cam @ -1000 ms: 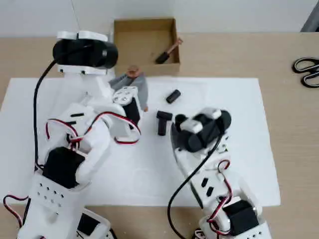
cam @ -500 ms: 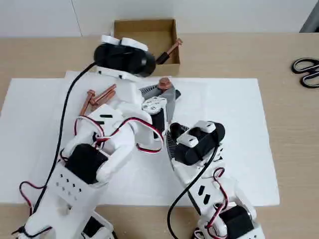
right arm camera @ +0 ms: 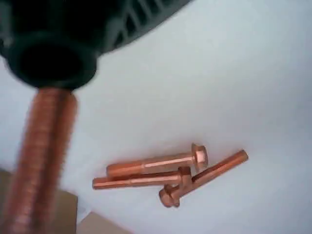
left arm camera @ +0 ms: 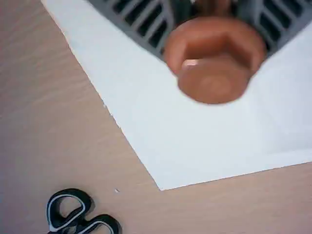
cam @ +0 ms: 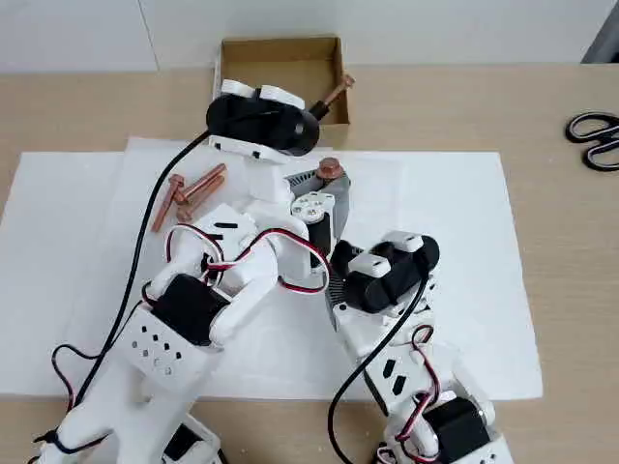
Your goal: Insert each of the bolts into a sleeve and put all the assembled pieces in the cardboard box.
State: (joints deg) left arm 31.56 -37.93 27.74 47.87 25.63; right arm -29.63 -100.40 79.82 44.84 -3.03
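Note:
My left gripper (cam: 327,180) is shut on a copper bolt (cam: 330,168), held over the white paper just in front of the cardboard box (cam: 240,79). In the left wrist view the bolt's flanged head (left arm camera: 214,61) sits between grey ribbed fingers (left arm camera: 136,19). My right gripper (cam: 336,269) is shut on a black sleeve (right arm camera: 48,53), and the bolt's threaded shaft (right arm camera: 41,161) meets the sleeve's mouth. How deep it goes is hidden. Three loose bolts (cam: 189,191) lie on the paper to the left. One assembled piece (cam: 329,99) leans in the box's right corner.
Black-handled scissors (cam: 595,137) lie on the wooden table at the far right, off the white paper (cam: 464,222). Both arms crowd the paper's middle, and cables trail from them toward the front edge. The paper's right edge is bare.
My left gripper has carried its bolt to the right, from beside the loose bolts to above my right gripper. The three sleeves seen on the paper a second ago are now covered by the arms.

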